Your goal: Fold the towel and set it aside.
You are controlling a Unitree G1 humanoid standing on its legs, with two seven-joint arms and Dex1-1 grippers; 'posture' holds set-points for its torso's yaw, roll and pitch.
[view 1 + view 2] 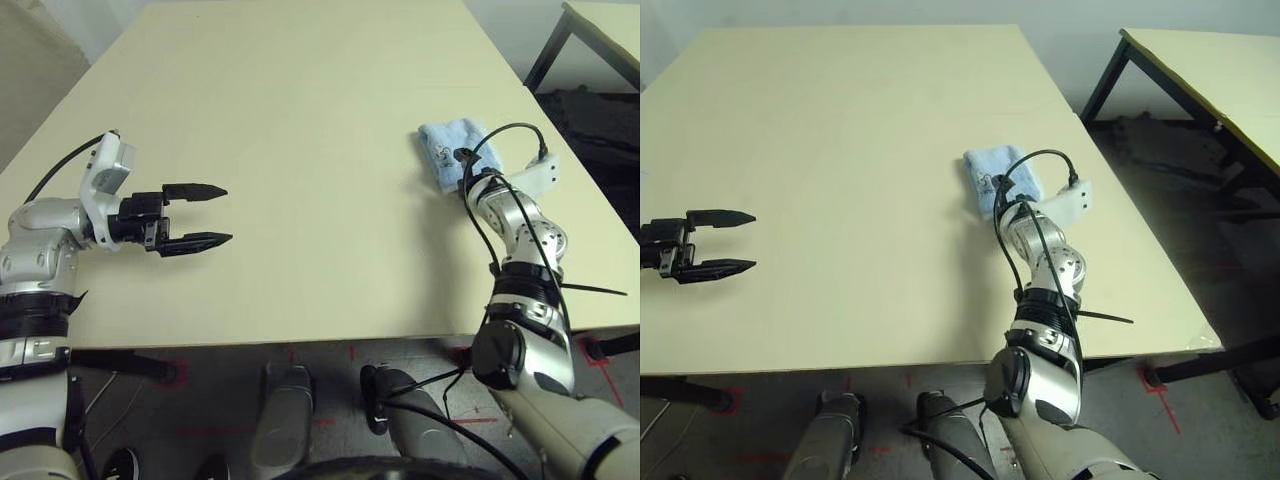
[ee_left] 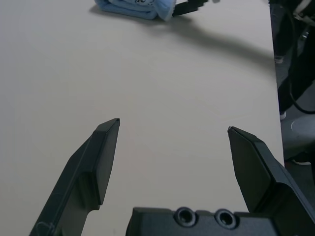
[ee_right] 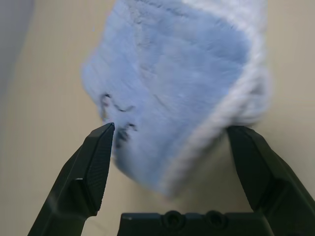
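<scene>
The towel (image 1: pixel 448 140) is a small light-blue terry bundle, folded, with white edging and a dark embroidered mark. It lies near the table's right edge. My right gripper (image 3: pixel 170 130) is open at the towel's (image 3: pixel 172 88) near end, one finger on either side of it, and is not closed on the cloth. In the head views the right wrist (image 1: pixel 505 195) covers those fingers. My left gripper (image 1: pixel 228 214) is open over bare tabletop at the left, far from the towel, with nothing between its fingers (image 2: pixel 101 157).
The pale yellow table (image 1: pixel 300 100) stretches wide between the two arms. Its right edge runs close beside the towel. A second table (image 1: pixel 1210 70) with dark legs stands apart further right, with floor between them.
</scene>
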